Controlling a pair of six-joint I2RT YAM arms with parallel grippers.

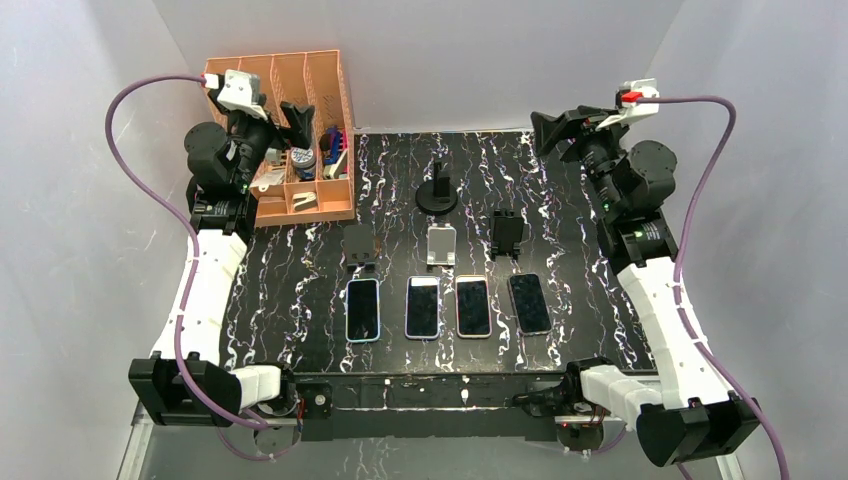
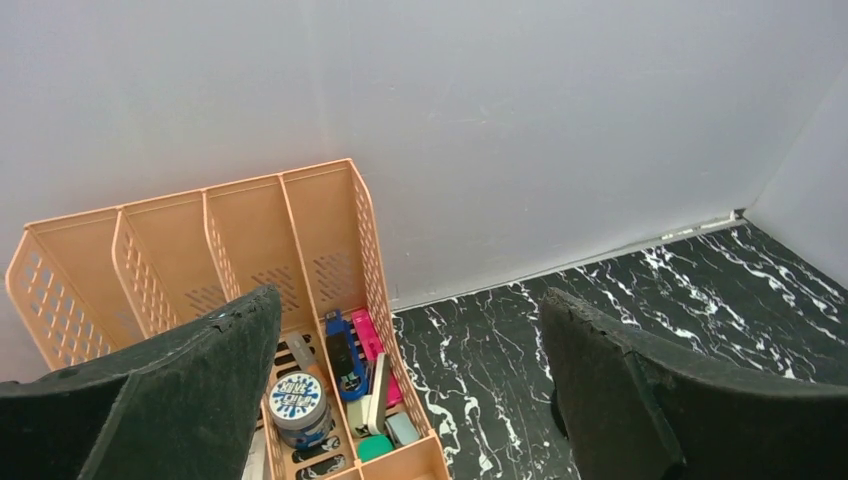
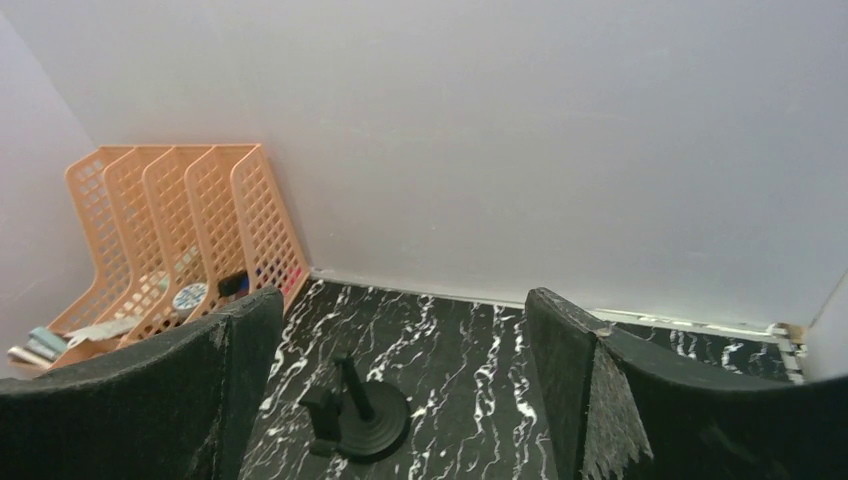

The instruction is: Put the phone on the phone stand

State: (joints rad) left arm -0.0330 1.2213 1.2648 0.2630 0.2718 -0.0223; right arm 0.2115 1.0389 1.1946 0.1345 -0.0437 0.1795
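Nearest the arm bases, four phones lie flat, screens up, in a row across the black marbled table [image 1: 285, 290]: the left phone [image 1: 363, 309], the second phone [image 1: 423, 307], the third phone [image 1: 473, 306] and the right phone [image 1: 529, 303], close together but not touching. None of them sits on a stand. Just beyond the row we note three small stands: a dark stand [image 1: 358, 246] behind the left phone, a grey stand [image 1: 440, 244] behind the gap between the second and third phones, and a black stand [image 1: 508, 233] behind the right phone. Farther back, near the table's middle, a round-base stand [image 1: 436, 190] carries an upright post. At the far left corner sits an orange organizer [image 1: 300, 140], its front compartments holding small items, among them a round tin [image 2: 298, 398]. The left gripper [image 1: 293, 122] hovers over this organizer, jaws spread wide, nothing between them. The right gripper [image 1: 552, 132] hangs at the far right, raised above the table, likewise wide apart and empty, with the round-base stand visible below between its fingers [image 3: 560, 340].
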